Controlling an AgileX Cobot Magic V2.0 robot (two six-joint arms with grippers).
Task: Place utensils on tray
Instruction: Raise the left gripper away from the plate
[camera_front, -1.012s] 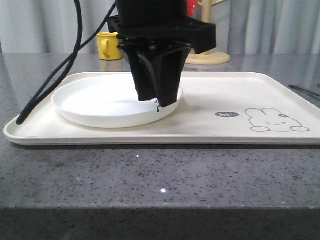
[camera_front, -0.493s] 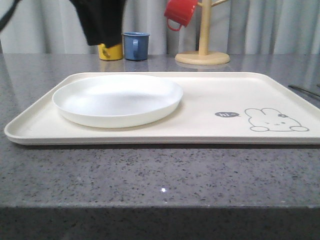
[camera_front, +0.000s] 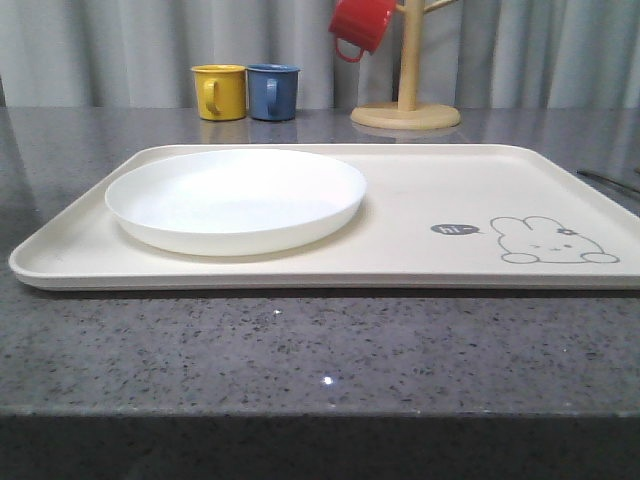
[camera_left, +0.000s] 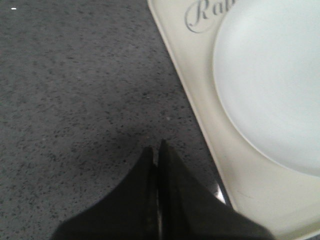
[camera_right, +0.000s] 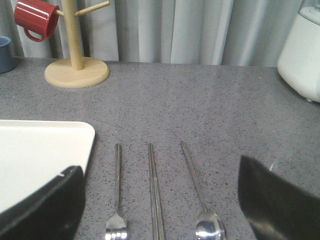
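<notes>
The cream tray (camera_front: 420, 190) lies across the grey counter, with the round white plate (camera_front: 235, 198) on its left half. In the left wrist view my left gripper (camera_left: 155, 148) is shut and empty above bare counter, just beside the tray (camera_left: 200, 107) rim and plate (camera_left: 272, 85). In the right wrist view my right gripper (camera_right: 159, 167) stands wide open above three utensils lying side by side on the counter beyond the tray (camera_right: 40, 145) corner: fork (camera_right: 117, 187), chopsticks (camera_right: 153, 187) and spoon (camera_right: 196, 187). It touches none of them.
A yellow mug (camera_front: 219, 91) and a blue mug (camera_front: 272, 91) stand behind the tray. A wooden mug tree (camera_front: 405, 110) holds a red mug (camera_front: 360, 24). A white appliance (camera_right: 302, 55) stands at the counter's far right.
My left arm rose from the plate's right rim, swung up and left, and left the front view. The plate stays on the tray.
</notes>
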